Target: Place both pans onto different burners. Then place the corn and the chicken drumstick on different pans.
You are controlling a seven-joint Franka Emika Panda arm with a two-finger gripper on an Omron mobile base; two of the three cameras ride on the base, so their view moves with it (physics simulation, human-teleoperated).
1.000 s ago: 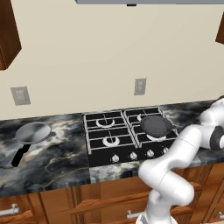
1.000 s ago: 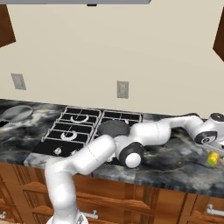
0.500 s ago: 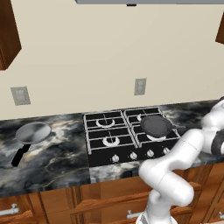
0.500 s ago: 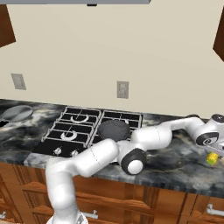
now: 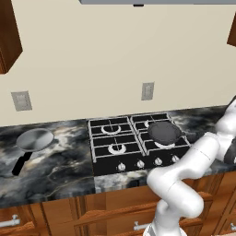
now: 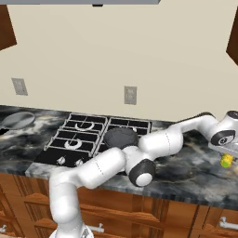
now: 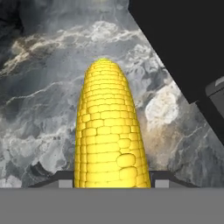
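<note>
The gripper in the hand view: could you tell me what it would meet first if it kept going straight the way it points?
The corn is already between its fingertips. Past the cob's far tip, the next thing in line looks like the marble counter, though depth is hard to judge here.

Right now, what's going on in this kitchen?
The robot arm has reached far to its right, and its gripper is closed around the corn, just above the marble counter. The darker pan sits on a right-hand burner of the cooktop. The silver pan is off on the counter to the left, not on a burner.
</note>
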